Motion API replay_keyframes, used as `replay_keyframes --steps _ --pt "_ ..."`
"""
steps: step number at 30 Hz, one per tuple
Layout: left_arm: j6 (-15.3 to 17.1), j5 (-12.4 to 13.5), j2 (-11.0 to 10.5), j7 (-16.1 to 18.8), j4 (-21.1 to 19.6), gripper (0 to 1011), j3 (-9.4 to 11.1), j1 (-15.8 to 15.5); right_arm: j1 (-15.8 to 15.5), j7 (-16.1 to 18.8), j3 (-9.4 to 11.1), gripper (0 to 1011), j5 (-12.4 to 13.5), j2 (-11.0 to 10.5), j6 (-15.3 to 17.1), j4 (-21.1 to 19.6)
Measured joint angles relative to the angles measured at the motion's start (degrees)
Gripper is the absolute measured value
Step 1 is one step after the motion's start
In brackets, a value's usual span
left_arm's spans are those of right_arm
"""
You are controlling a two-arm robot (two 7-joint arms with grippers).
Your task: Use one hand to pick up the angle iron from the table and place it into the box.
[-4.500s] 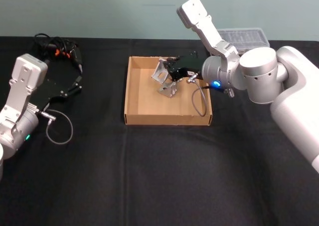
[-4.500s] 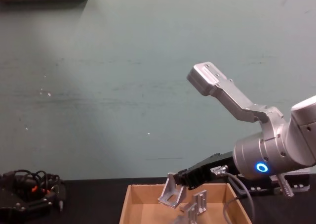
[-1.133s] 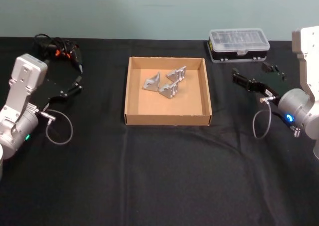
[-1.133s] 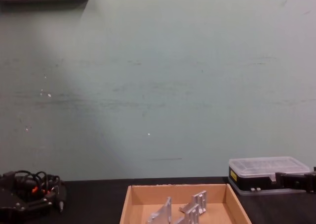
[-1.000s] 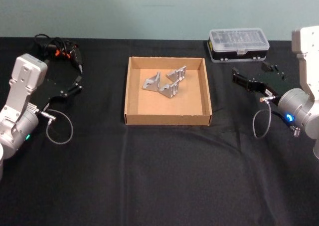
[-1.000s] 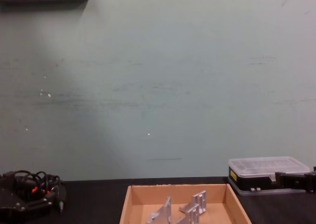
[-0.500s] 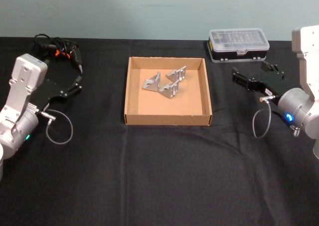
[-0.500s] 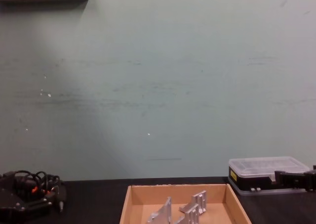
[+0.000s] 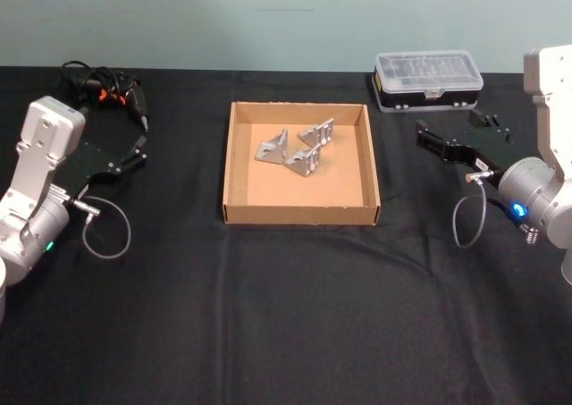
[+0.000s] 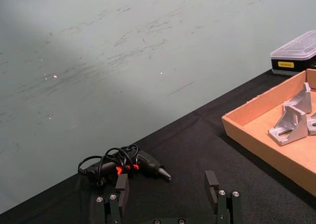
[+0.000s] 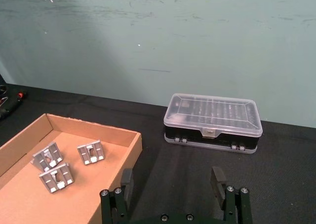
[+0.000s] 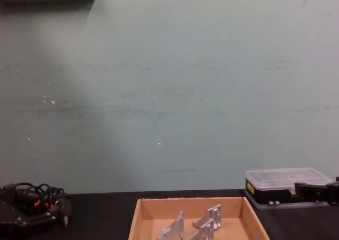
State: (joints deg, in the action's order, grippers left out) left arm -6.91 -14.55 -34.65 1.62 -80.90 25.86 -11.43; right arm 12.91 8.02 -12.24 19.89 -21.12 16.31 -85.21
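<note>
Three silver angle irons (image 9: 302,161) lie inside the tan cardboard box (image 9: 299,213) at the middle of the black table (image 9: 295,316). The right wrist view shows them, angle irons (image 11: 57,178), on the floor of the box (image 11: 98,127). My right gripper (image 9: 450,130) hovers right of the box, open and holding nothing; in its own wrist view the right gripper (image 11: 172,183) points past the box's corner. At the table's left side, my left gripper (image 9: 130,150) stands open and holds nothing; it shows as left gripper (image 10: 167,187) in its wrist view.
A black case with a clear lid (image 9: 429,80) sits at the back right, close behind the right gripper. A black power tool with tangled cables (image 9: 103,88) lies at the back left. Grey cable loops (image 9: 107,231) hang by each arm.
4.5 s ago my right gripper was over the box with an angle iron at its fingers. It has pulled back to the right, and that iron lies in the box. The left arm stayed put.
</note>
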Motion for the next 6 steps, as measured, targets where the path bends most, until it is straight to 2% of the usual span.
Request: replay_keyframes --steps 6 --pt "0.0 0.0 0.0 0.0 0.0 1000 0.0 0.0 0.0 0.0 0.0 1003 0.0 0.0 0.0 0.0"
